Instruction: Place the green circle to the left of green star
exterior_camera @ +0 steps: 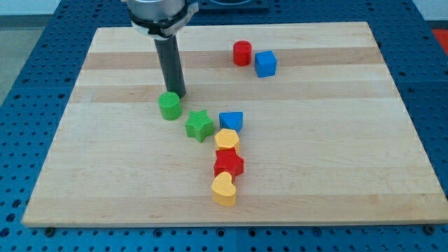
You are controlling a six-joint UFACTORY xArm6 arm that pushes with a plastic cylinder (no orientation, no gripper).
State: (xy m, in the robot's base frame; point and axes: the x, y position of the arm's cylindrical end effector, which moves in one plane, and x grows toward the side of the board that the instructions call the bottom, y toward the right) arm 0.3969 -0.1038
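The green circle (pixel 169 106) is a short round block left of the board's middle. The green star (pixel 199 126) lies just below and to its right, with a small gap between them. My tip (pixel 178 95) is at the end of the dark rod and sits right behind the green circle, at its upper right edge, touching it or nearly so.
A blue block (pixel 231 121) sits right of the green star. Below it run a yellow block (pixel 227 139), a red star (pixel 228 164) and a yellow heart (pixel 225 189). A red cylinder (pixel 242 53) and a blue cube (pixel 265 64) stand near the top. The wooden board (pixel 336 175) rests on a blue perforated table.
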